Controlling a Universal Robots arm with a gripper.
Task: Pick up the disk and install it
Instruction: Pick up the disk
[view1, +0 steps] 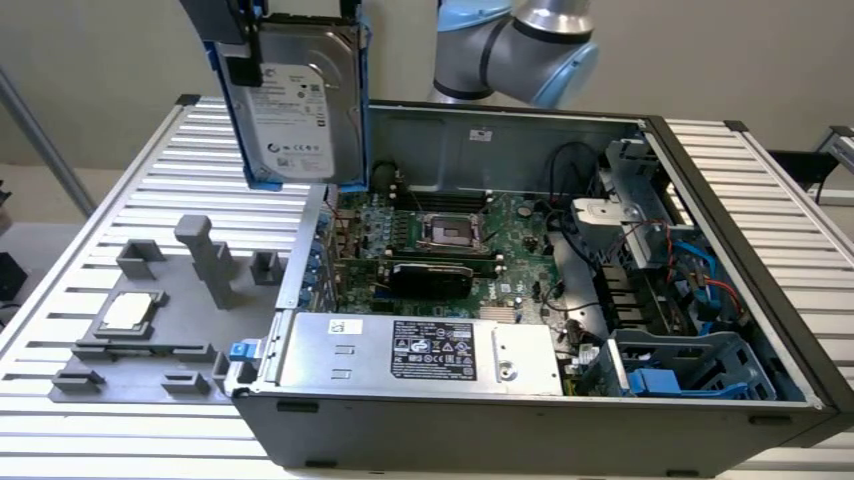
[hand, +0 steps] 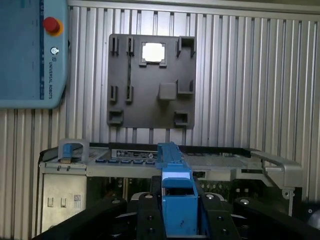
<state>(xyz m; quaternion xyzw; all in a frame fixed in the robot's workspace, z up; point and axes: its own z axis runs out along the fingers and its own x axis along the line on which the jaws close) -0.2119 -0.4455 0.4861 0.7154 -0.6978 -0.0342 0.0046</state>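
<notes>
On the exterior view's left, one grey fixture plate bearing one square silver chip. Next, one disk, upright, clamped by its blue rail in the closed gripper, aloft over the left wall of one open computer case, free air along every edge. Far right, one blue drive cage in the case's corner.

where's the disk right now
The disk hangs upright in the gripper at the exterior view's upper left, above the open computer case's wall on that side.
</notes>
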